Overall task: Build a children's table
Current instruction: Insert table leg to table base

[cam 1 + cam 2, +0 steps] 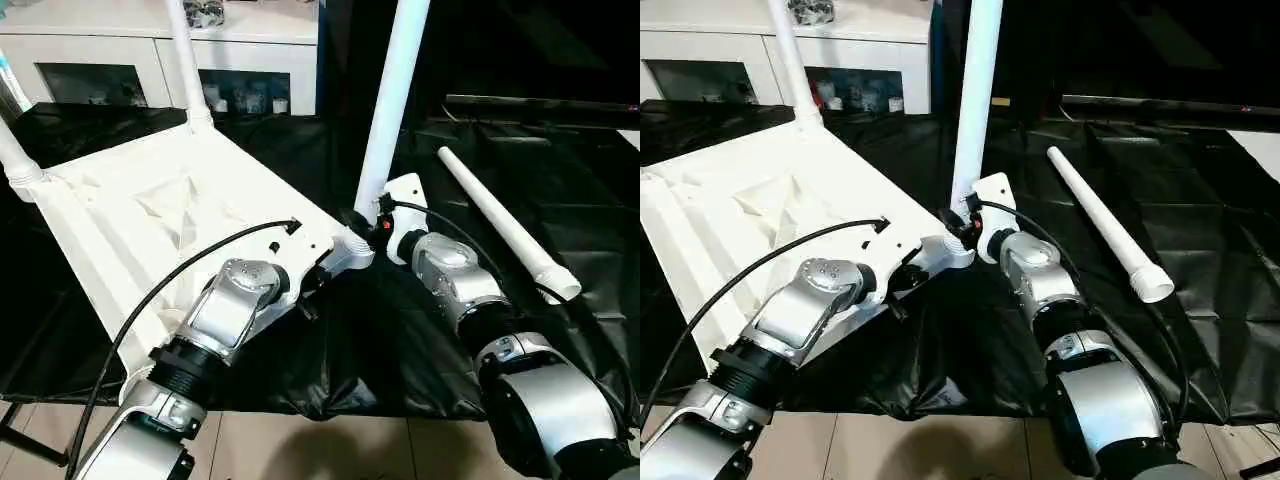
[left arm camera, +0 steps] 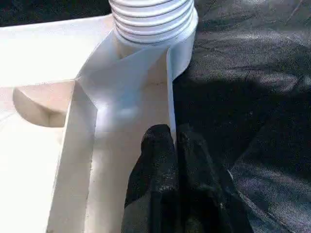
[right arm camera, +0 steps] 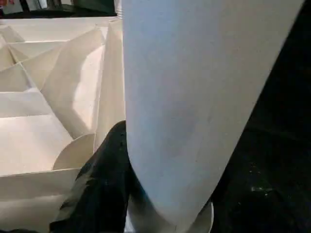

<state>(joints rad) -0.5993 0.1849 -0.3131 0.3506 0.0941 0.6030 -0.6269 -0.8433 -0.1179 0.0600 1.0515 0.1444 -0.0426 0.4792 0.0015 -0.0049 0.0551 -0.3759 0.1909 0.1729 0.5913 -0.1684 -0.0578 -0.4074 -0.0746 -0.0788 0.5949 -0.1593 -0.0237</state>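
Observation:
The white tabletop [image 1: 150,200] lies upside down on the black cloth, ribs facing up. Upright legs stand in its far corner [image 1: 185,60] and its left corner [image 1: 15,150]. A third leg [image 1: 392,100] rises from the near right corner socket [image 1: 352,250], and my right gripper [image 1: 372,225] is shut on its base; one black finger [image 3: 104,184] presses its side. My left gripper [image 2: 175,141] is shut on the tabletop's thin rim just beside that socket [image 2: 150,19]. A loose leg [image 1: 500,220] lies on the cloth to the right.
A white cabinet [image 1: 150,60] stands behind the black-draped table [image 1: 400,340]. The table's front edge runs just below my forearms, with tiled floor [image 1: 330,440] beneath. A black cable [image 1: 150,290] loops over the tabletop to my left arm.

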